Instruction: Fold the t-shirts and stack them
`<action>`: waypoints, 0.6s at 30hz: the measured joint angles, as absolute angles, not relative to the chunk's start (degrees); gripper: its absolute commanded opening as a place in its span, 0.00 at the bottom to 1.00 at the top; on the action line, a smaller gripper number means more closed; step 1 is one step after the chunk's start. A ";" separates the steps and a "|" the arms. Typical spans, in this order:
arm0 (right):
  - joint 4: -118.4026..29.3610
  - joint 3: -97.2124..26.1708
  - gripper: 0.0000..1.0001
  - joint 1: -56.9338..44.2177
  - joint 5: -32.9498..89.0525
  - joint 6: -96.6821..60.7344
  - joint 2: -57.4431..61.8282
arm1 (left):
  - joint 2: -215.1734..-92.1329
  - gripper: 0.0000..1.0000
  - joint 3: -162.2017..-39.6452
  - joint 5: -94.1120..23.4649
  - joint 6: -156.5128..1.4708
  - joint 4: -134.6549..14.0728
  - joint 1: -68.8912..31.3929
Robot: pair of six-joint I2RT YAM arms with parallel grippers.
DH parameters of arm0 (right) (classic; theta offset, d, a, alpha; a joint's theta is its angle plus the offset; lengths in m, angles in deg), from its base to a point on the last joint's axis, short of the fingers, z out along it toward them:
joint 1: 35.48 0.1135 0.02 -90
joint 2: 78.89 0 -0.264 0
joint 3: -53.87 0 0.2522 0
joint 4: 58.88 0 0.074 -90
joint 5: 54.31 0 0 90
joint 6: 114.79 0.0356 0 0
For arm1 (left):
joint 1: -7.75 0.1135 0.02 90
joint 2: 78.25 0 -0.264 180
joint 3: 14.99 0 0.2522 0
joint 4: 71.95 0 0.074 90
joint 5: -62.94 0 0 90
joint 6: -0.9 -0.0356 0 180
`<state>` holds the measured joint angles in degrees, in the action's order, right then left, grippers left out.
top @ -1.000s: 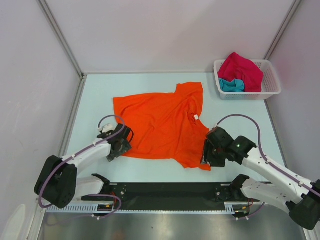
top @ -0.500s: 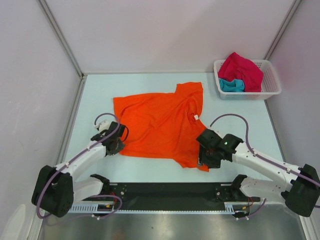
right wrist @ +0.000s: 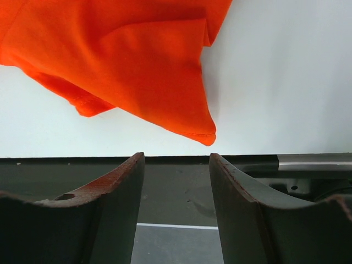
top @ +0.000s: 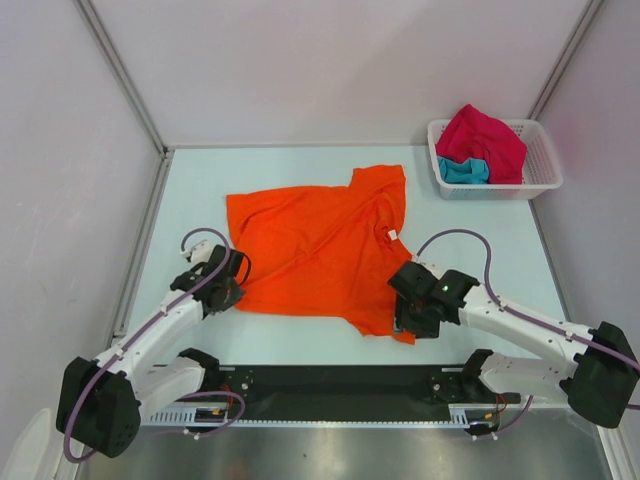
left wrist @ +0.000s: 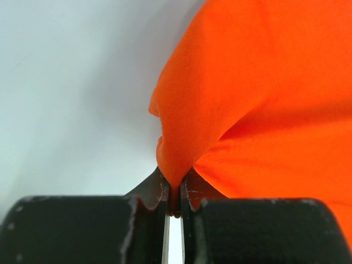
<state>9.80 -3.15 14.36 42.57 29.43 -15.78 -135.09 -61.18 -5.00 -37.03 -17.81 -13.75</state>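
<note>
A bright orange t-shirt (top: 320, 250) lies spread and rumpled on the pale table. My left gripper (top: 228, 293) is at its near left corner. In the left wrist view that gripper (left wrist: 175, 190) is shut on a pinched fold of the orange cloth (left wrist: 264, 99). My right gripper (top: 408, 320) sits at the shirt's near right corner. In the right wrist view it (right wrist: 177, 157) stands open with nothing between its fingers, and the shirt's pointed corner (right wrist: 206, 137) lies just beyond the tips. A crimson-pink t-shirt (top: 485, 135) and a teal one (top: 462, 172) are bundled in the basket.
A white lattice basket (top: 545, 175) stands at the back right corner of the table. A black rail (top: 340, 380) runs along the near edge between the arm bases. Pale walls close in the table on the left, back and right.
My left gripper has shut on the orange t-shirt's near left corner and drawn slightly left. My right gripper has lowered toward the shirt's near right corner, still open.
</note>
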 measured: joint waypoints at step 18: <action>3.83 4.89 0.52 16.37 42.89 33.08 -13.98 | -133.86 0.09 -63.69 -5.81 -39.17 -16.43 -13.57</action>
